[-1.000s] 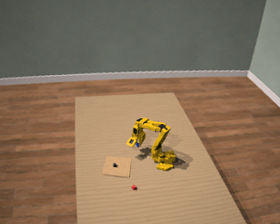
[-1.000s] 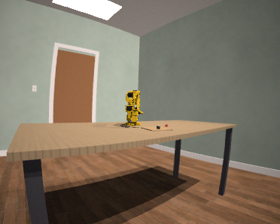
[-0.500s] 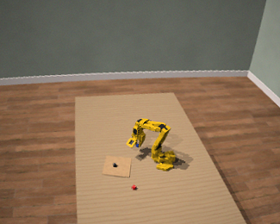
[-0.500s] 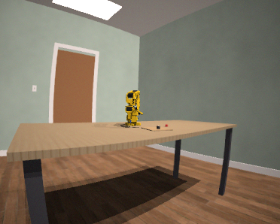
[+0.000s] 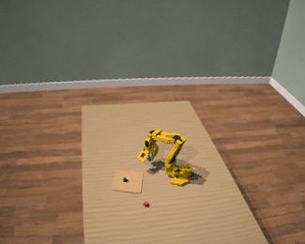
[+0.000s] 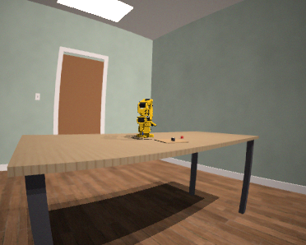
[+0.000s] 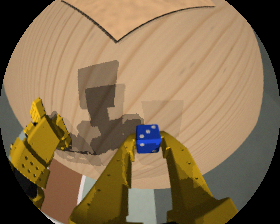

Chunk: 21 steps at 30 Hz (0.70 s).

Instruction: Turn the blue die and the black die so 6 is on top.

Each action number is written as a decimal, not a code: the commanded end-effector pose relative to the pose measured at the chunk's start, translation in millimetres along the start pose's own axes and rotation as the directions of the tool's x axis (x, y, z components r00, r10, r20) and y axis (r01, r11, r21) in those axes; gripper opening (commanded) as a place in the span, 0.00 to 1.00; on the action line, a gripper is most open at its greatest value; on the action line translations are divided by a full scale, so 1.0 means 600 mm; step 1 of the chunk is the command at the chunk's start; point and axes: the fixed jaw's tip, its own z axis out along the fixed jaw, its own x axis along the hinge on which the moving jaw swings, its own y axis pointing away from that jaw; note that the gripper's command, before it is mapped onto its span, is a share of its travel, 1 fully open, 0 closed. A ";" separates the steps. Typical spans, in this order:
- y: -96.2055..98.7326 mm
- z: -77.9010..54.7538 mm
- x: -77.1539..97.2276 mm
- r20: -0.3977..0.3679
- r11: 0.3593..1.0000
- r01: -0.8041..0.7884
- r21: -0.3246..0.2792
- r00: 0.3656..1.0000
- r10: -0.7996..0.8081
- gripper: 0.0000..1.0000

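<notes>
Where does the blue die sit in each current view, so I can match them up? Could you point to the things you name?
Top: blue die [image 5: 149,158] [image 7: 148,139] right of centre by a hair, below mid-height, at the pincer [image 5: 145,158] [image 7: 148,142].
Exterior: I can't make it out.
Wrist: just right of centre, below mid-height, between the fingertips.
Shared landmark: the yellow arm [image 5: 175,154] [image 6: 145,117] [image 7: 37,152].
</notes>
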 end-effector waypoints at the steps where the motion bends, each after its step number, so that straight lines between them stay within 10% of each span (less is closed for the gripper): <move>1: -0.006 0.001 0.001 0.002 1.000 -0.013 0.024 1.000 0.013 0.00; 21: -0.006 0.013 0.001 0.002 1.000 -0.013 0.024 1.000 0.013 0.00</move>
